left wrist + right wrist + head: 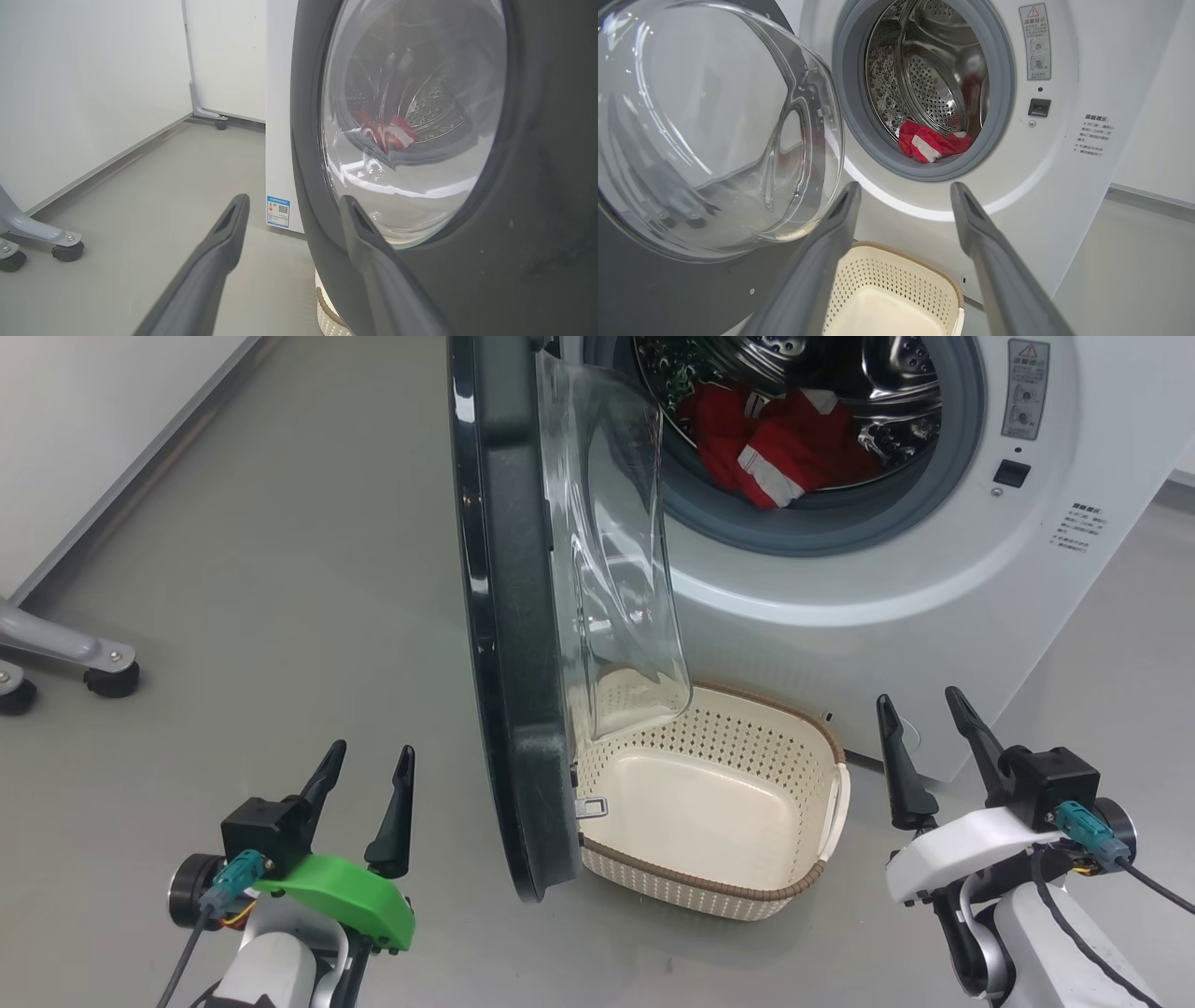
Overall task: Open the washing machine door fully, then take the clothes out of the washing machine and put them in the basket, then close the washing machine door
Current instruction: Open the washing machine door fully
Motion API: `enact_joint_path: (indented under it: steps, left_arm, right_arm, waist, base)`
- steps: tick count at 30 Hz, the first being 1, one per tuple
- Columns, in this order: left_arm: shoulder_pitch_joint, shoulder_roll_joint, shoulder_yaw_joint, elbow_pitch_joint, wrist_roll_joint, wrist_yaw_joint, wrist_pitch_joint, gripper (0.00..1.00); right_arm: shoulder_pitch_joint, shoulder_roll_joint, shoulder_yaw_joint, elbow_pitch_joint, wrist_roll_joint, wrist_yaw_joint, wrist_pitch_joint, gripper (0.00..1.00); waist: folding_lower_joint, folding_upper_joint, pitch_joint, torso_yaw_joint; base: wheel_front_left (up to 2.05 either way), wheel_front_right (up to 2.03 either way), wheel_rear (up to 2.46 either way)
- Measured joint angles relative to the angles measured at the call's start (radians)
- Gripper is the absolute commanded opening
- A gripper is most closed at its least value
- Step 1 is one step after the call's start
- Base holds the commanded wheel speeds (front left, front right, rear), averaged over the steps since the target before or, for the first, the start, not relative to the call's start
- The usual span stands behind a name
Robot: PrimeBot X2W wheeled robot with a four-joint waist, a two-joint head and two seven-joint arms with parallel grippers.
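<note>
Two grippers: L gripper [372, 749], R gripper [917, 696], near, fingers apart, nothing held. Washing machine door [509, 616] swung out, fully? unclear. Clothes [775, 448] in drum [887, 383] of washing machine [840, 625], top middle. Basket [709, 803] empty beneath. To do: unload, shut door

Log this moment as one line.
door open | clothes in washing machine | basket empty | left gripper jaws open, holding nothing | right gripper jaws open, holding nothing
</note>
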Motion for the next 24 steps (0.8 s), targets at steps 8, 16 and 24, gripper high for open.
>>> enact_joint_path:
  steps: [8,16,24]
  left_arm:
    - [0.000,0.000,0.000,-0.001,0.000,0.007,0.000,1.00]
    - [0.000,0.000,0.004,-0.004,0.000,0.007,0.000,0.75]
    - [0.000,0.000,0.010,-0.012,-0.004,0.008,0.000,0.00]
  right_arm:
    - [0.008,0.024,-0.026,-0.007,-0.026,0.000,0.000,1.00]
    - [0.025,0.038,-0.044,-0.008,-0.058,0.010,0.000,1.00]
    - [0.027,0.059,-0.063,-0.007,-0.075,0.020,0.000,1.00]
  waist:
    - [0.0000,0.0000,0.003,0.002]
    - [0.0000,0.0000,0.007,-0.003]
    - [0.0000,0.0000,0.009,-0.007]
  base:
    - [0.00,0.00,0.00]
    - [0.00,0.00,0.00]
    - [0.00,0.00,0.00]
